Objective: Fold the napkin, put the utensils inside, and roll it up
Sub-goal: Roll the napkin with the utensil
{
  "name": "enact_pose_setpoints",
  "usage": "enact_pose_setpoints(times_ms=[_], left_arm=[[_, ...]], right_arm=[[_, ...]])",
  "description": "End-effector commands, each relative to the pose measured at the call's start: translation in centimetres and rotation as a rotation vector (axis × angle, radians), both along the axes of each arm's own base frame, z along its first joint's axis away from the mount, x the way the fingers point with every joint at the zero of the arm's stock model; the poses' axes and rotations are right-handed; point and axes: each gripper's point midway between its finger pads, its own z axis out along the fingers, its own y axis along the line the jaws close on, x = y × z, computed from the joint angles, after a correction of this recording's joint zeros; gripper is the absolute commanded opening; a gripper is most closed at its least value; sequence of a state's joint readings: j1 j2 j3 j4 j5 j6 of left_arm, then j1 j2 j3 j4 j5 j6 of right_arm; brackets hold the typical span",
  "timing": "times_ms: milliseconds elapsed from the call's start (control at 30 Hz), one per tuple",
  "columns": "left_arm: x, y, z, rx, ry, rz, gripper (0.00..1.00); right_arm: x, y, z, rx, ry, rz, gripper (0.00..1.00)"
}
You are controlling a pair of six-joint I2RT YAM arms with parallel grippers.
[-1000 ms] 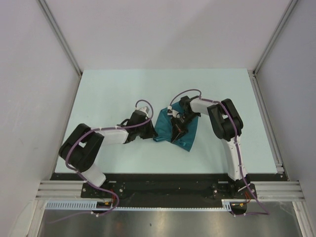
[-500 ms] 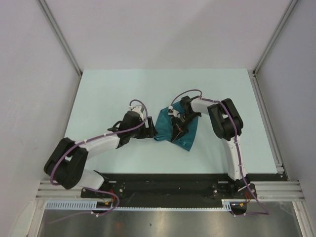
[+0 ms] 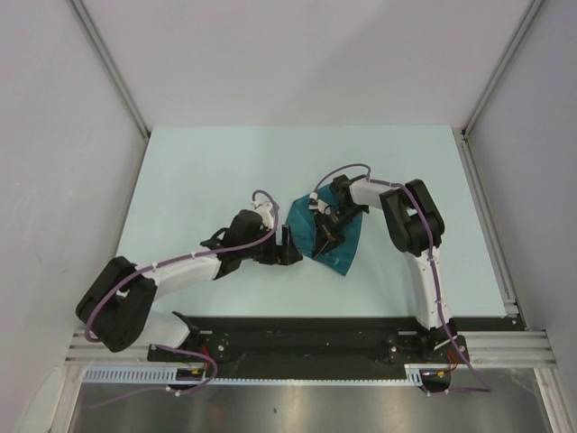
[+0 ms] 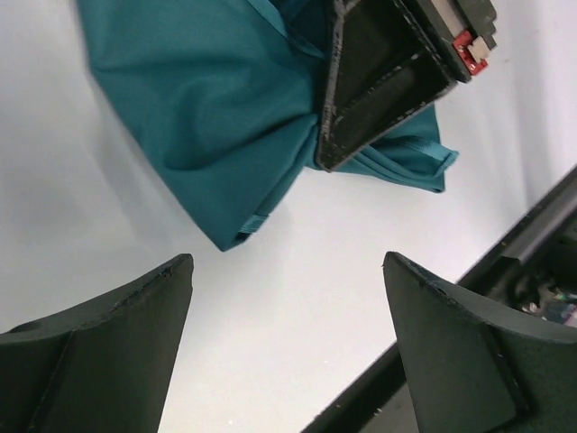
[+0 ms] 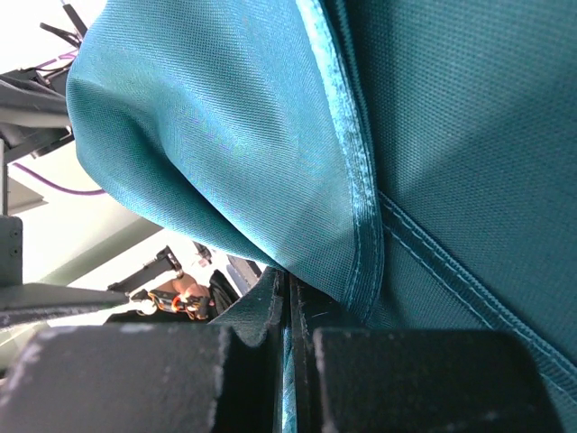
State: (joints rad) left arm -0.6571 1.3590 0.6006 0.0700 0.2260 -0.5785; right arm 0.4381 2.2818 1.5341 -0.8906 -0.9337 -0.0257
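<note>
Napkin (image 3: 341, 253): crumpled dark teal heap, sitting mid-desk (image 3: 198, 171). Just left of it, left gripper (image 3: 287, 245) spread wide, gripping nothing, a bit short of the cloth edge. On the right, right gripper (image 3: 323, 238) pinched tight on a napkin fold.

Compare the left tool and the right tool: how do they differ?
The left tool is open and empty; the right tool is shut on the napkin. The left tool sits off the napkin's corner, not touching; the right tool is amid its folds. Both are black, two-fingered.
</note>
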Motion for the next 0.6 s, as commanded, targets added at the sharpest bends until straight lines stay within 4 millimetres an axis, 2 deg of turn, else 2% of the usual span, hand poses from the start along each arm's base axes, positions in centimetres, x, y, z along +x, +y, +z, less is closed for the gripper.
enact_pose_setpoints(times_ms=[0, 267, 567], left_arm=[[-0.6, -1.9, 0.6, -0.101, 0.059, -0.033, 0.91], [-1.5, -4.8, 0.3, -0.19, 0.166, -0.129, 0.91], [1.1, -6.8, 2.0, -0.288, 0.099, -0.089, 0.92]], right_arm=[[1.4, -1.4, -3.1, -0.101, -0.054, -0.011, 0.0], [1.5, -1.4, -3.1, -0.099, -0.052, -0.02, 0.0], [1.5, -1.3, -3.1, -0.091, -0.049, -0.023, 0.0]])
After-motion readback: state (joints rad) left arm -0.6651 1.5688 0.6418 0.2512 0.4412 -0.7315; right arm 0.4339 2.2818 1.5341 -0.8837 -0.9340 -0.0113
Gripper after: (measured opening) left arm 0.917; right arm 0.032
